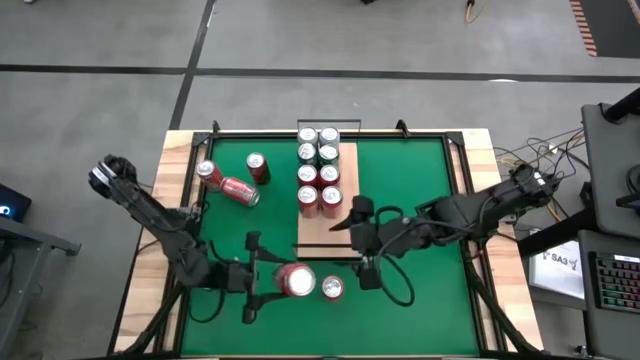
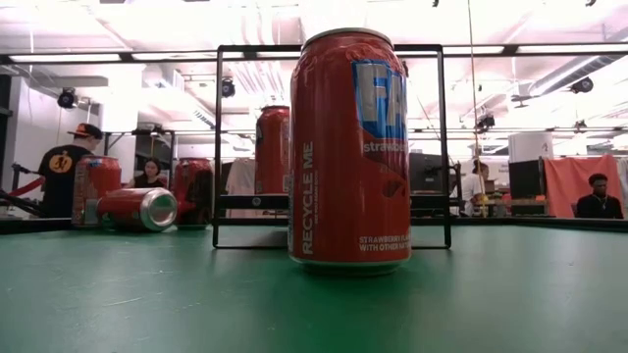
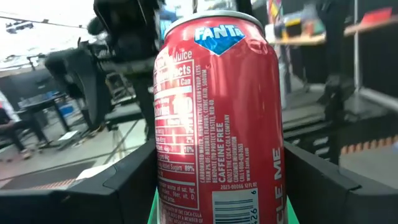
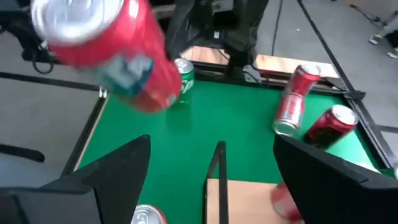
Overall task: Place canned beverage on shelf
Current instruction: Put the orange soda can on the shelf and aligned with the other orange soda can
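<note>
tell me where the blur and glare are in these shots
Right wrist view: the near red can is smeared and soft, while the mat behind it is clearer. Left wrist view: the held can reads sharp, but the room behind is blurred. Low view: ceiling lights are blown out above the standing can. High view: evenly lit, no strong glare.

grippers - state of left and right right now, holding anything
Left gripper: fingers closed around a red Fanta can, lifted above the green mat.
Right gripper: fingers open, empty, over the near end of the shelf.
</note>
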Motion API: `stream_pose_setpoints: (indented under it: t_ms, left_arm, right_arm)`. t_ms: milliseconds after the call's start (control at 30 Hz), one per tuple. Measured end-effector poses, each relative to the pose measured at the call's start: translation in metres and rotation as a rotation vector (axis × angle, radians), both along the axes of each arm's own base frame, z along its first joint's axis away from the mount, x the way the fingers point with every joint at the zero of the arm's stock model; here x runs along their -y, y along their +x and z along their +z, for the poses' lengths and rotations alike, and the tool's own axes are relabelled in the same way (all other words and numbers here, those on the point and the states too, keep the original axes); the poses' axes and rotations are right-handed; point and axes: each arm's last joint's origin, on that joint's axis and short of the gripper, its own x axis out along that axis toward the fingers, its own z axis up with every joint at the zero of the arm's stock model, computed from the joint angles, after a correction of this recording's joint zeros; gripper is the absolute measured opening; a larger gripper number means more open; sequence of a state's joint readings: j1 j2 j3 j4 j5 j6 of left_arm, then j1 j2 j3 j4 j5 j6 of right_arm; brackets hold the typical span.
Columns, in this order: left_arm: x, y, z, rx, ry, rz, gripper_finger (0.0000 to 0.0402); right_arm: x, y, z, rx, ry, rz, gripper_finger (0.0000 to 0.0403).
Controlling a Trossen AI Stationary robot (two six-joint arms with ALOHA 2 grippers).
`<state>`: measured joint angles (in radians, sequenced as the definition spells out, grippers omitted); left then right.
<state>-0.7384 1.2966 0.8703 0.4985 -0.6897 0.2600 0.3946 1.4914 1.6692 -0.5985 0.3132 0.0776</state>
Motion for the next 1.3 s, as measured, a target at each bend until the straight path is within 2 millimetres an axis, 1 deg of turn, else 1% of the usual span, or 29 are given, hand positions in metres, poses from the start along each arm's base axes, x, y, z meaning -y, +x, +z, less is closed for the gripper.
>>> stream_pose_setpoints:
  t_ms: [167, 333, 467, 533, 667, 733, 833, 933, 1200, 1300]
  left_arm:
    - [-0.002, -0.008, -0.004, 0.042, -0.052, -0.02, 0.0272]
    - [-0.001, -0.009, -0.006, 0.041, -0.036, -0.045, 0.0272]
    - [0.0, -0.009, -0.007, 0.039, -0.029, -0.068, 0.0272]
    - [0.002, -0.01, -0.011, 0.035, -0.013, -0.134, 0.0272]
    - [0.006, -0.014, -0.024, 0.034, 0.036, -0.355, 0.0272]
    - [0.007, -0.016, -0.025, 0.059, 0.011, -0.389, 0.0272]
    - [0.003, -0.018, -0.027, 0.096, -0.039, -0.361, 0.0272]
    - [0.001, -0.018, -0.032, 0.1, -0.051, -0.335, 0.0272]
    - [-0.003, -0.018, -0.028, 0.112, -0.074, -0.246, 0.0272]
    - [-0.005, -0.018, -0.028, 0.11, -0.083, -0.193, 0.0272]
  right_arm:
    - [-0.002, 0.004, -0.024, -0.025, -0.029, 0.011, 0.0331]
    - [-0.003, 0.008, -0.036, -0.002, -0.028, 0.026, 0.0327]
    - [-0.006, 0.01, -0.042, 0.014, -0.005, 0.075, 0.0327]
    - [-0.008, 0.011, -0.044, 0.038, 0.011, 0.106, 0.0327]
    - [-0.016, 0.013, -0.051, 0.107, -0.019, 0.182, 0.0327]
    - [-0.021, 0.015, -0.055, 0.175, -0.045, 0.221, 0.0327]
    - [-0.024, 0.016, -0.061, 0.26, -0.089, 0.252, 0.0327]
    - [-0.024, 0.017, -0.065, 0.307, -0.115, 0.258, 0.0327]
    - [-0.024, 0.019, -0.063, 0.341, -0.113, 0.257, 0.0327]
    - [-0.025, 0.021, -0.06, 0.392, -0.11, 0.254, 0.0327]
